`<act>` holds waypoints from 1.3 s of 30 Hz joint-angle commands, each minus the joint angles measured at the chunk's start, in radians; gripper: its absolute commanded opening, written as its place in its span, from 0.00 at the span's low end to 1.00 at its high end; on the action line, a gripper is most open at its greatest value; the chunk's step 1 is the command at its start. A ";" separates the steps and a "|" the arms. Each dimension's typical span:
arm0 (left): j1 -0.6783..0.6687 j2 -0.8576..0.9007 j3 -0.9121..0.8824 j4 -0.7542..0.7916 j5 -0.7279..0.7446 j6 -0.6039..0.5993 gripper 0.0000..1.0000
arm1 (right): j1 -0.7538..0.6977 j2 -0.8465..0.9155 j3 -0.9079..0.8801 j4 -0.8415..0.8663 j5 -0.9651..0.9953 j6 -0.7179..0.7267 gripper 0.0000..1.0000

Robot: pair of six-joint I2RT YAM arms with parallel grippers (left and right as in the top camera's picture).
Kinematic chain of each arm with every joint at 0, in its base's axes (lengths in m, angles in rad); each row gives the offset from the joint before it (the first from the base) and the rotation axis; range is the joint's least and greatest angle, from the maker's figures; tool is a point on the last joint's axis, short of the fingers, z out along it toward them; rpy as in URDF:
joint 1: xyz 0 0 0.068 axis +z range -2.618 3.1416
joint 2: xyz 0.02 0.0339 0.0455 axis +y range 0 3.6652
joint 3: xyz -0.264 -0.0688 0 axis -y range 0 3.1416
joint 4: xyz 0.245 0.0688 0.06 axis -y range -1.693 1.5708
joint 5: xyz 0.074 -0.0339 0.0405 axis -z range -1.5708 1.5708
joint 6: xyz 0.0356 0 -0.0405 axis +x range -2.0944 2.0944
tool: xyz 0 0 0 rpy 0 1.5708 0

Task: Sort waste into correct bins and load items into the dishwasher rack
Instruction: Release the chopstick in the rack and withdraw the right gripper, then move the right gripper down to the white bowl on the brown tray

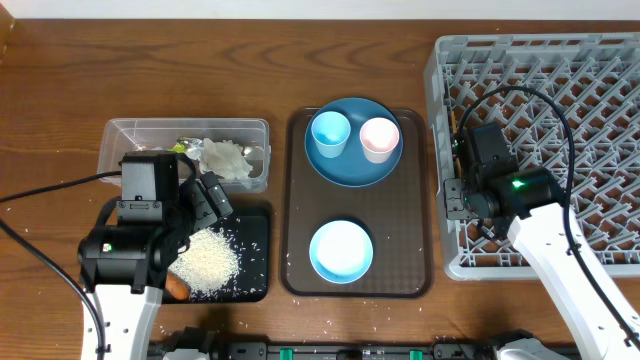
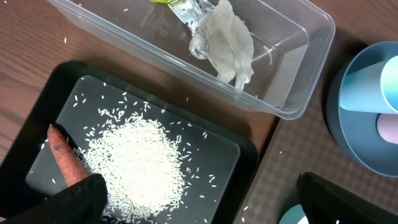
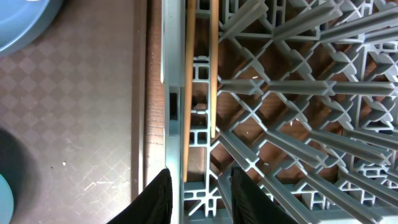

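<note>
Now | 2 chopsticks [image 3: 214,62] along rack [image 3: 173,43] edge | right fingers [image 3: 157,200] parted

I count two cups [image 1: 329,133] [image 1: 379,138], one plate [image 1: 350,173], one bowl [image 1: 341,251], one carrot [image 2: 64,160], two bins [image 1: 125,150] [image 1: 256,235], one rack [image 1: 600,90], seemingly two chopsticks [image 3: 188,93] [image 3: 214,62].

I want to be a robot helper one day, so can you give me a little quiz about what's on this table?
1. True or false: the carrot lies in the black tray, beside the rice.
2. What stands on the blue plate? A: the light-blue cup and the pink cup. B: the carrot. C: the rice.
3. Fill in: the chopsticks lie inside the ___.
Key: 1 true; 2 A; 3 dishwasher rack.
</note>
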 commanded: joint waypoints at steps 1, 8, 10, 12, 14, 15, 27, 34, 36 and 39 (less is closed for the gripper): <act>0.006 0.001 0.012 -0.003 0.006 0.009 1.00 | -0.007 0.005 -0.005 0.000 0.007 -0.003 0.30; 0.006 0.001 0.012 -0.003 0.006 0.009 1.00 | -0.007 0.005 -0.005 -0.001 -0.186 0.000 0.31; 0.006 0.001 0.012 -0.003 0.006 0.009 1.00 | -0.007 0.005 -0.005 0.003 -0.267 0.003 0.31; 0.006 0.001 0.012 -0.003 0.006 0.009 1.00 | -0.007 0.005 -0.005 0.014 -0.343 0.039 0.30; 0.006 0.001 0.012 -0.003 0.006 0.009 1.00 | -0.006 0.005 -0.005 0.031 -0.427 0.086 0.29; 0.006 0.001 0.012 -0.003 0.006 0.009 1.00 | -0.006 0.005 -0.005 0.040 -0.471 0.108 0.27; 0.006 0.001 0.012 -0.003 0.006 0.009 1.00 | 0.180 0.005 -0.005 0.179 -0.554 0.298 0.18; 0.006 0.001 0.012 -0.003 0.006 0.009 1.00 | 0.394 0.029 -0.005 0.262 -0.343 0.494 0.18; 0.006 0.001 0.012 -0.003 0.006 0.009 1.00 | 0.450 0.049 -0.005 0.298 -0.314 0.510 0.19; 0.006 0.001 0.012 -0.003 0.006 0.009 1.00 | 0.528 0.096 -0.005 0.361 -0.285 0.510 0.19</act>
